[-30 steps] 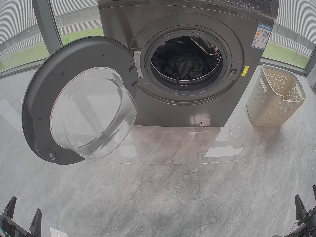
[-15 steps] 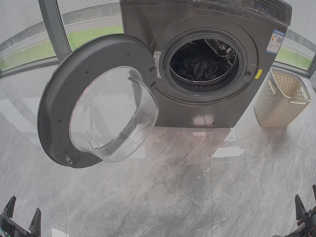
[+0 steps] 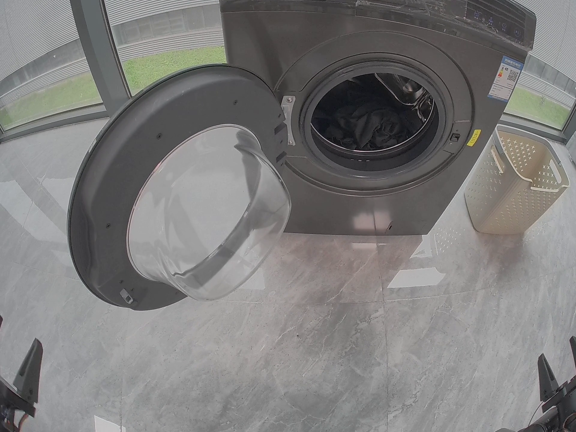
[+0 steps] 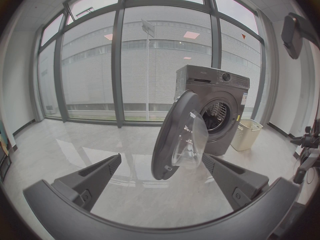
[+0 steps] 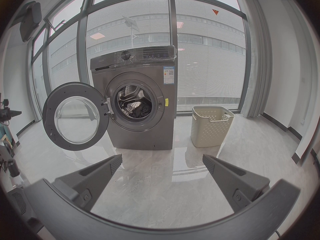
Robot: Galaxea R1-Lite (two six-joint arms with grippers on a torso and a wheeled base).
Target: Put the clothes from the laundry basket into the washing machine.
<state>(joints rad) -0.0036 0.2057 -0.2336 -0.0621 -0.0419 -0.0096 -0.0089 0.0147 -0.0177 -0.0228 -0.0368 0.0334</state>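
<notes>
Dark clothes [image 3: 366,124], perhaps several pieces, lay inside the washing machine [image 3: 258,37], whose door [image 3: 114,175] stood wide open; the laundry basket [image 3: 510,199] stood just beside it. I had the left tool [image 4: 161,157] and right tool [image 5: 162,157] both released, well before the machine.

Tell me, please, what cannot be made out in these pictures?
- Floor of the cream perforated plastic laundry basket: hidden by its own near wall in head and right wrist views, so leftovers cannot be excluded.
- Dark clothes in the grey washing machine's drum: one shadowed heap in the head view; number of pieces unclear.
- Left wrist view: the open round grey door covers the left edge of the drum opening.
</notes>
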